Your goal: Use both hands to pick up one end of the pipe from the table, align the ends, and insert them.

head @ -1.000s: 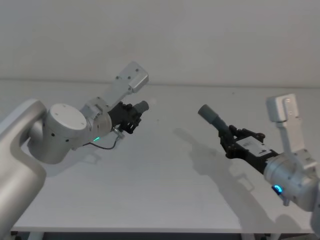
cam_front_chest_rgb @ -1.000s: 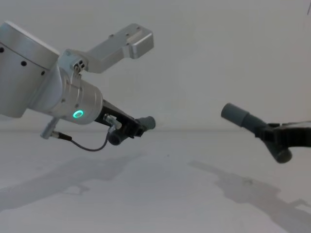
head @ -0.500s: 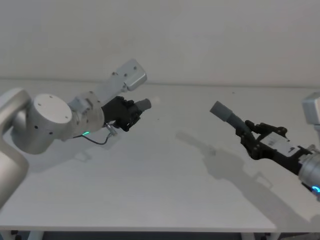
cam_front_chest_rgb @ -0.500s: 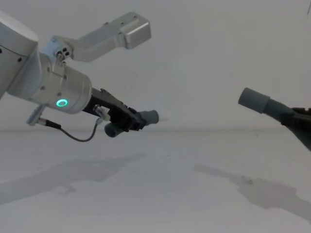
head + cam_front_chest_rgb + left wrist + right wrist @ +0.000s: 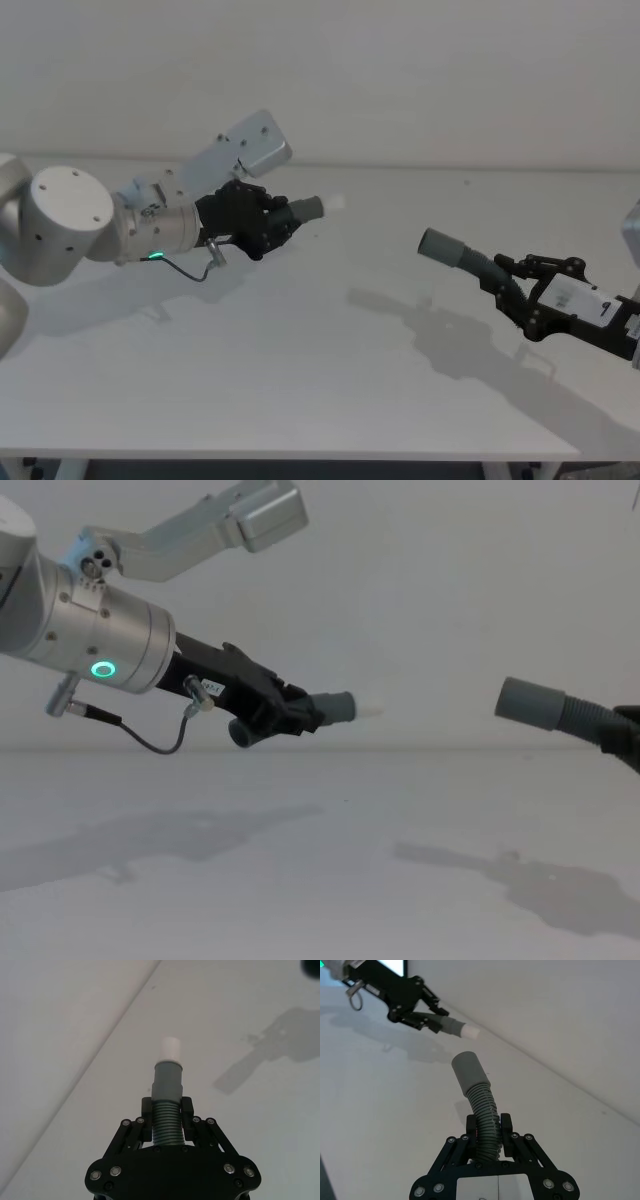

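Observation:
Both pipe pieces are held above the white table [image 5: 300, 380]. My left gripper [image 5: 275, 220] [image 5: 295, 715] [image 5: 167, 1109] is shut on the ribbed middle of one grey pipe piece [image 5: 167, 1091]. Its cuff end [image 5: 308, 208] carries a white tip [image 5: 370, 710] and points right. My right gripper [image 5: 508, 278] [image 5: 489, 1127] is shut on the ribbed part of the other pipe piece [image 5: 484, 1110]. That piece's wider cuff end [image 5: 438, 245] [image 5: 533, 704] points left. The two ends face each other with a clear gap between them.
A pale wall [image 5: 420, 70] rises behind the table's far edge. Shadows of both arms fall on the table [image 5: 300, 880]. A silver bracket [image 5: 250, 145] sticks up from the left arm.
The left arm has turned its pipe piece to point right, and the white tip now shows. The right arm has drawn back to the right and lowered its cuff to near level.

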